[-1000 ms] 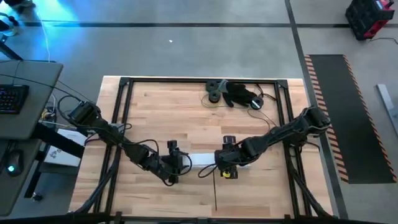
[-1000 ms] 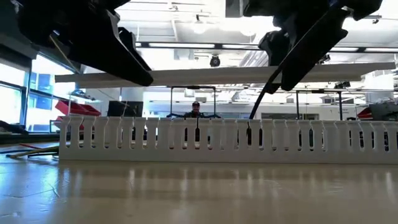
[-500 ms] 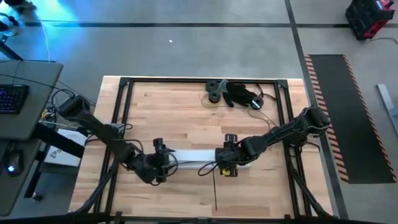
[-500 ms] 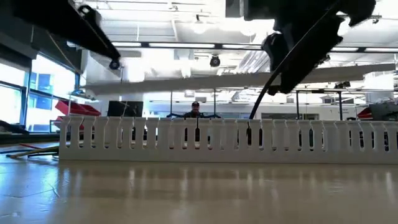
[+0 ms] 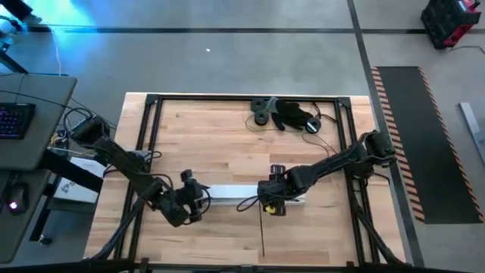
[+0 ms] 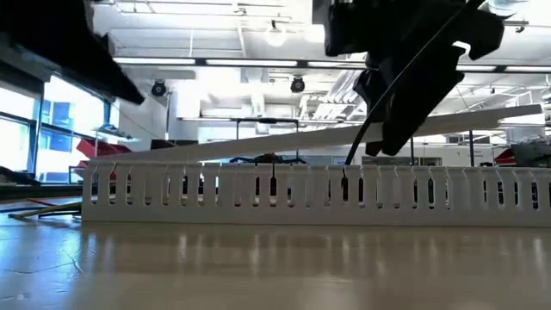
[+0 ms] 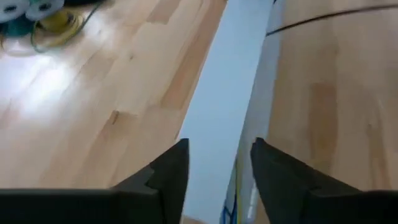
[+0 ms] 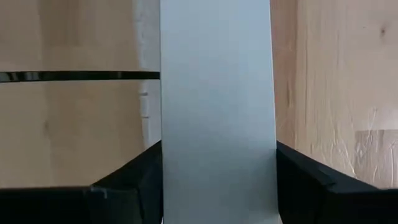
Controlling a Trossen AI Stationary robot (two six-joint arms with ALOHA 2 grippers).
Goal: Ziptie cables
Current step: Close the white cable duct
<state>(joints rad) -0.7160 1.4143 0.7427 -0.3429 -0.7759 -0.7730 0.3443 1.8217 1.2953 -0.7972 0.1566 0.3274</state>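
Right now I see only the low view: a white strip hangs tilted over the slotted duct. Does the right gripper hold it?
Observer: Yes. In the right wrist view the white strip sits between the two fingers of the right gripper, which press on its edges.
Operator: And where is the left gripper?
Observer: From above, the left gripper is at the strip's left end; its wrist view shows the fingers apart.
Operator: Is anything lying at the table's far edge?
Observer: Two spools and a dark bundle lie there, away from both arms.
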